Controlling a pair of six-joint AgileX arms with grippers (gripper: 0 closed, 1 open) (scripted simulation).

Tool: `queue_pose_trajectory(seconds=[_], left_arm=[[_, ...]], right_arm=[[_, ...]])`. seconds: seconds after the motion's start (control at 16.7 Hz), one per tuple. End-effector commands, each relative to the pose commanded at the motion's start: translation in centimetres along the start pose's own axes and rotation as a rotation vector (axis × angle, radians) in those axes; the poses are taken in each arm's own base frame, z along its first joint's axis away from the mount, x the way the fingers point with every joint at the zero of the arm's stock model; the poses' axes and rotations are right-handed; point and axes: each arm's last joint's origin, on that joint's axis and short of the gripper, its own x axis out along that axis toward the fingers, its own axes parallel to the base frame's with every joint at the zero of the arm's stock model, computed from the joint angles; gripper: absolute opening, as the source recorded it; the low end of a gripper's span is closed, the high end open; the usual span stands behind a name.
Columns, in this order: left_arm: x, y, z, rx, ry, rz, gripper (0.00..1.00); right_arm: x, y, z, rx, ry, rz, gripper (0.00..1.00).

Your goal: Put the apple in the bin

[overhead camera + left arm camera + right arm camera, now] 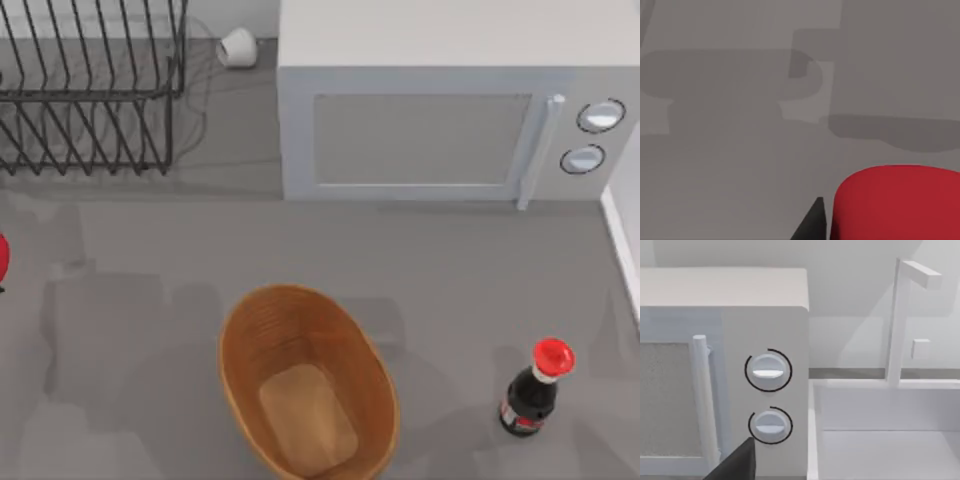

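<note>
Apple [3,258] is held above the table's far left edge, roughly 9 o'clock in the top view, cut off by the frame and well apart from the bin [245,345]. In the left wrist view the apple [895,202] is looming large, held up off the grey table [740,150], with a dark fingertip [812,225] just beside it; whether the left gripper's fingers are wide or narrow cannot be told. The bin is standing open at 6 o'clock. A dark bottle [530,400] with a red cap is standing at 4 o'clock. The wire rack [90,90] is occupying 10 o'clock, the microwave [420,140] 1 o'clock. The right wrist view is facing the microwave's two dials [768,370], a dark fingertip [740,465] intruding below; finger state there cannot be told.
</note>
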Motion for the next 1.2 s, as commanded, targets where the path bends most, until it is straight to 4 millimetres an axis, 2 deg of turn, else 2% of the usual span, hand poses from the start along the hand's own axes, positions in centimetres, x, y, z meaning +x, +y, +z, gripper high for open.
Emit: queue_pose_trajectory(seconds=[0.3, 0.42, 0.72, 0.84, 1.02, 1.2], left_arm=[[-6.1, -0.1, 2.8, -0.009, 0.007, -0.007, 0.00], [-7.6, -0.3, 3.4, -0.009, 0.010, 0.007, 0.00], [-7.6, -0.3, 3.4, -0.011, 0.011, 0.007, 0.00], [-7.3, -0.1, 4.3, -0.006, 0.020, -0.009, 0.00], [-6.0, -0.1, 8.0, 0.016, 0.059, -0.063, 0.00], [-3.8, -1.4, 13.9, 0.067, 0.125, -0.135, 0.00]], right_arm=[[0.0, 0.0, 0.0, 0.000, 0.000, 0.000, 1.00], [0.0, 0.0, 0.0, 0.000, 0.000, 0.000, 1.00], [0.0, 0.0, 0.0, 0.000, 0.000, 0.000, 1.00], [0.0, 0.0, 0.0, 0.000, 0.000, 0.000, 1.00], [0.0, 0.0, 0.0, 0.000, 0.000, 0.000, 1.00], [0.0, 0.0, 0.0, 0.000, 0.000, 0.000, 1.00]])
